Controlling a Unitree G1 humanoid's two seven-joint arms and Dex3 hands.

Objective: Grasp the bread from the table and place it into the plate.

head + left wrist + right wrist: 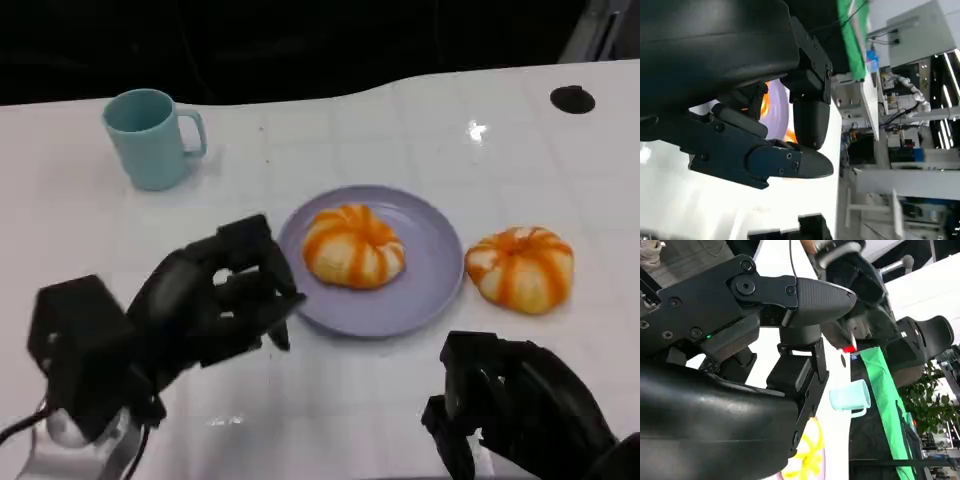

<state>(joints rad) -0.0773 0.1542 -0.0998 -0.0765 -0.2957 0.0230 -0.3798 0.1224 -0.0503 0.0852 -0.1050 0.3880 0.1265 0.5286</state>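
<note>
Left hand empty, fingers nearly closed beside plate; one bread on plate

Left hand and right hand seemingly empty.

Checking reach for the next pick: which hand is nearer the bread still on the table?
Right. The right hand sits just in front of the bread on the table; the left hand is across the plate from it.

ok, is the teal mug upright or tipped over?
Upright. The teal mug stands on its base on the white table, open rim facing up, handle out to the side. Its inside is not visible, so full or empty cannot be told.
</note>
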